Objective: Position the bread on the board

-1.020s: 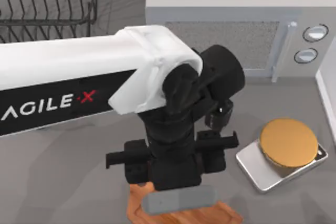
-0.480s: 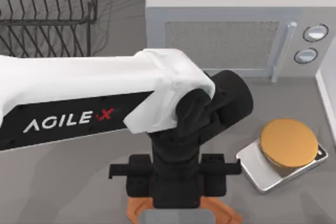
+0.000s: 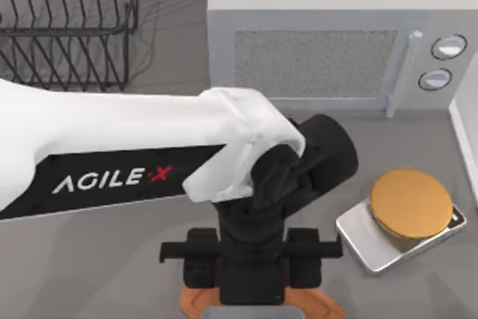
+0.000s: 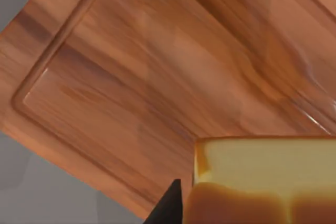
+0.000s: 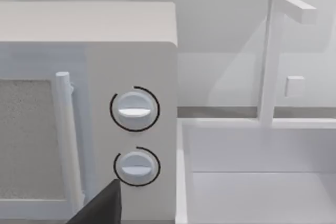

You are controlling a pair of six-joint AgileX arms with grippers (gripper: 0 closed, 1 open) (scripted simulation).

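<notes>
Left arm (image 3: pixel 134 162) reaches from the top view's left across the tabletop (image 3: pixel 89 259), wrist pointing down over the near edge – it has slid further toward that edge than a second ago, and the white forearm now covers more of the middle. The grey block seen under the wrist a second ago is now almost cut off at the picture's bottom edge. Only two orange-brown parts of the board (image 3: pixel 196 302) peek out, one on each side of the black wrist; less of it shows than before.

Left wrist view: the bread (image 4: pixel 262 182) – pale yellow crumb, darker brown crust – sits in the left pincer (image 4: pixel 252 203), held just over the board (image 4: pixel 136 77), whose grooved edge and corner are plainly seen. One dark fingertip (image 4: pixel 169 207) lies against the loaf's side, so the pincer is pinching the bread. Whether the bread touches the wood cannot be told.

Scale (image 3: pixel 403 222) with golden round top sits at the right, unmoved. Microwave (image 3: pixel 321 42) and wire rack (image 3: pixel 67 20) stand at the back, unchanged.

Right wrist view faces the microwave's dials (image 5: pixel 134 109) and a white sink (image 5: pixel 252 171); a dark fingertip (image 5: pixel 102 208) pokes in – right pincer's spread cannot be told
</notes>
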